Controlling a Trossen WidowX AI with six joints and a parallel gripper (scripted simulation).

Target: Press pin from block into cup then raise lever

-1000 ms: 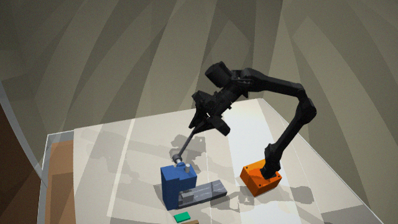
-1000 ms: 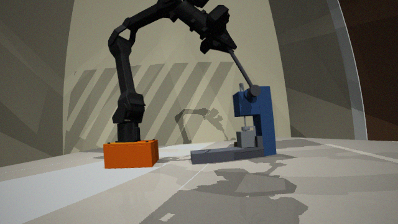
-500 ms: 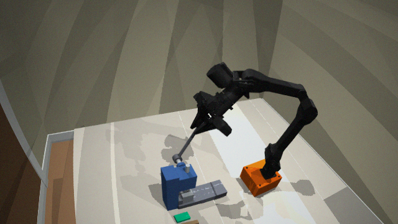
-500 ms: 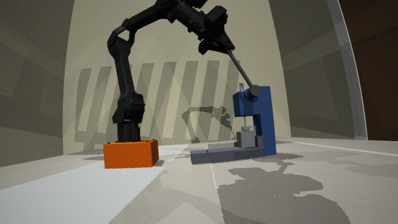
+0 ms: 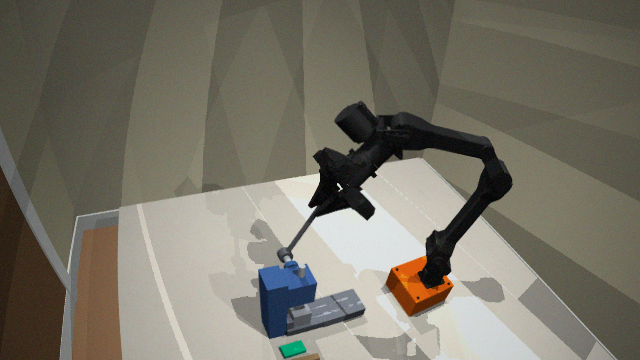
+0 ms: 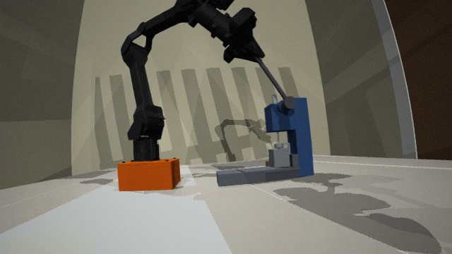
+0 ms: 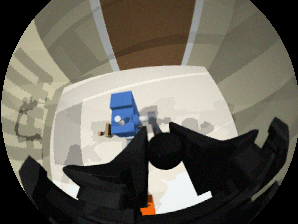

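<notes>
My end effector (image 5: pixel 342 202) (image 6: pixel 245 56) (image 7: pixel 157 127): one, partly open, fingers clamped on the upper end of the press lever (image 5: pixel 303 231) (image 6: pixel 272 78), above the table (image 5: pixel 165 235) (image 6: pixel 106 219) (image 7: pixel 95 100).

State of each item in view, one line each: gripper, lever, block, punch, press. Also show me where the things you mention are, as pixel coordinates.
Gripper (image 5: pixel 327 210) (image 6: pixel 260 58) (image 7: pixel 157 127): shut on the lever
Lever (image 5: pixel 303 230) (image 6: pixel 272 78) (image 7: pixel 166 151): up, slanting from its hub to the gripper
Block (image 5: pixel 300 315) (image 6: pixel 280 157): on the press bed, upright
Punch (image 6: pixel 277 137): over the block; contact with the pin can't be told
Press (image 5: pixel 272 310) (image 6: pixel 303 141) (image 7: pixel 123 105): upright
</notes>
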